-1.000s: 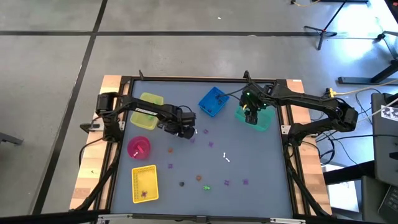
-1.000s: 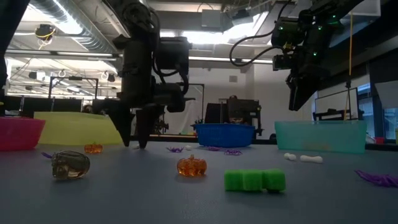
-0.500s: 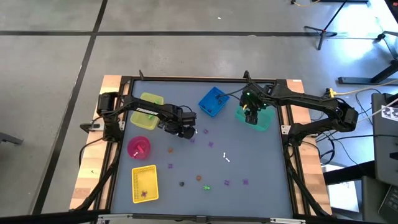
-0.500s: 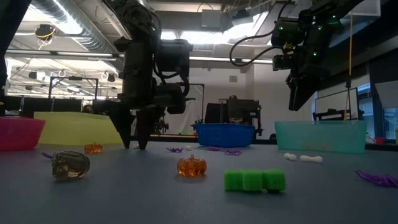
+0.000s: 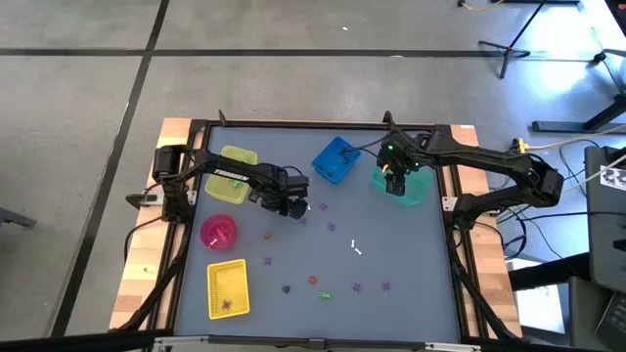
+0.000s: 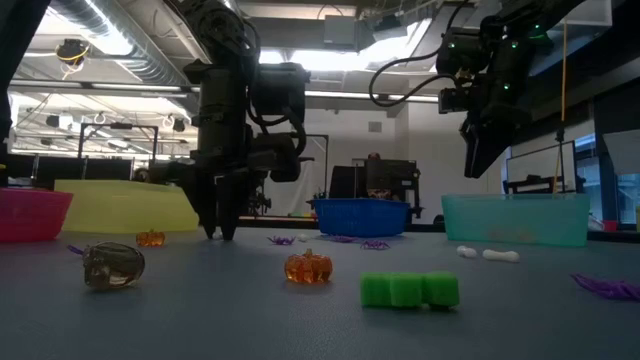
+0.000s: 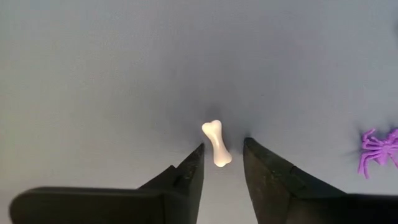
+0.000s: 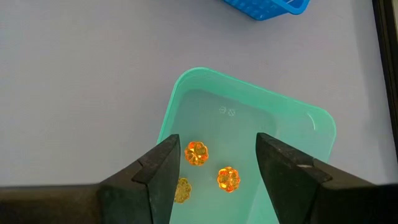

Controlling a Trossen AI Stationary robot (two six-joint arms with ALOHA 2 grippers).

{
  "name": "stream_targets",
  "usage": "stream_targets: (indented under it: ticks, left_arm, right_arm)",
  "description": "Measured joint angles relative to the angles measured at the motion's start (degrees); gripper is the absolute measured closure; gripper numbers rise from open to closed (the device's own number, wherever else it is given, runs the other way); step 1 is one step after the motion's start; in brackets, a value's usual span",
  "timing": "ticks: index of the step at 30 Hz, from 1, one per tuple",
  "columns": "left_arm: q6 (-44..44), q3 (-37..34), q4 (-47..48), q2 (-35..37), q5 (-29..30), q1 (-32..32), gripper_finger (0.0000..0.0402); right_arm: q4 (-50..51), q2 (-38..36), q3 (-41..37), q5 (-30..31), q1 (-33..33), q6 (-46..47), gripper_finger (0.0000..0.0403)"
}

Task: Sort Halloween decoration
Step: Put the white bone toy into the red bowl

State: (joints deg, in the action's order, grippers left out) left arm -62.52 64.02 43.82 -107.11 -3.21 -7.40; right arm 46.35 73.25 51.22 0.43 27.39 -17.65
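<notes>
A small white bone (image 7: pixel 217 143) lies flat on the grey table. My left gripper (image 7: pixel 222 152) points straight down over it near the table's middle (image 5: pixel 298 207). Its fingers stand on either side of the bone's nearer end with a narrow gap to each, fingertips close to the table (image 6: pixel 220 232). My right gripper (image 8: pixel 217 146) hangs open above the teal bin (image 8: pixel 249 84) at the far right (image 5: pixel 396 186). Two orange pumpkins (image 8: pixel 196 152) and a dull yellow piece lie in that bin. More Halloween decoration lies scattered on the table: an orange pumpkin (image 6: pixel 307 267), a green piece (image 6: pixel 410 290), a dark skull (image 6: pixel 112 264).
A blue bin (image 5: pixel 335 159) stands at the far middle, and a yellow-green bin under my left arm. A pink bowl (image 5: pixel 217 232) and a yellow tray (image 5: pixel 227 288) are at the near left. A purple spider (image 7: pixel 376 149) lies close to the bone. White bones (image 6: pixel 488 253) lie before the teal bin.
My left gripper has stayed in place over the white bone, and its fingers have drawn closer together around it. The bone has not moved.
</notes>
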Motion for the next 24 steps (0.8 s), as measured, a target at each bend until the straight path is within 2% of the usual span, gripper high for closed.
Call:
stream_targets:
  ticks: [19,24]
  left_arm:
    - [0.1,-0.1,0.2,0.0,-0.6,0.0,0.0313]
    - [0.1,-0.1,0.2,-0.1,-0.9,0.0,0.0326]
  right_arm:
    - [0.0,0.0,0.0,0.0,0.0,0.0,0.0194]
    - [0.0,0.0,0.0,0.0,0.0,0.0,0.0194]
